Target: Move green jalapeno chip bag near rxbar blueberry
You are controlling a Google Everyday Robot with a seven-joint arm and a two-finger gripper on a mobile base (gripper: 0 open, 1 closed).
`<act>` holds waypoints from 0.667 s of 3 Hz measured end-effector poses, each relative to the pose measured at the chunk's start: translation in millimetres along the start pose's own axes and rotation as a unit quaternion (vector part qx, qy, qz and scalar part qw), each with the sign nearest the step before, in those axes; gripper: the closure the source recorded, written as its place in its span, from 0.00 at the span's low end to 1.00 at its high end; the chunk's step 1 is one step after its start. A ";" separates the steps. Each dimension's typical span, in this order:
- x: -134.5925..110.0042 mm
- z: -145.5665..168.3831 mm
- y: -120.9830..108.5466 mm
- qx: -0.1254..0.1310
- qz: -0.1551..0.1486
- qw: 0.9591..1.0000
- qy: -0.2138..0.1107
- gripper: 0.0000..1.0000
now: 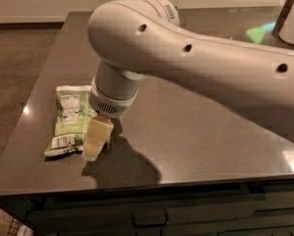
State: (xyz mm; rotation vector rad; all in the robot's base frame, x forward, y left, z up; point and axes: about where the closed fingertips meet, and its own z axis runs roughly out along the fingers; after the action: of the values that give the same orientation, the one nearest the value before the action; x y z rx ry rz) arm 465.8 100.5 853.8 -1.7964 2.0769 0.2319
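The green jalapeno chip bag (70,119) lies flat on the dark table (195,132) near its front left corner, label side up. My gripper (95,141) hangs from the big white arm and is down at the bag's right edge, over its lower right part. The rxbar blueberry is hidden behind the arm.
The white arm (195,68) spans the table from the right and covers the back middle. The table's left edge and front edge are close to the bag. Dark drawers (151,215) sit below the front edge. Brown carpet (14,68) lies to the left.
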 end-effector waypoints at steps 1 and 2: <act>-7.7 15.2 4.4 -0.004 0.000 1.000 0.005 0.00; -11.8 24.9 4.2 -0.006 -0.002 1.000 0.010 0.17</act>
State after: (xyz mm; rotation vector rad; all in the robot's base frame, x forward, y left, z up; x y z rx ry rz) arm 467.4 121.2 835.1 -1.8174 2.0893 0.2260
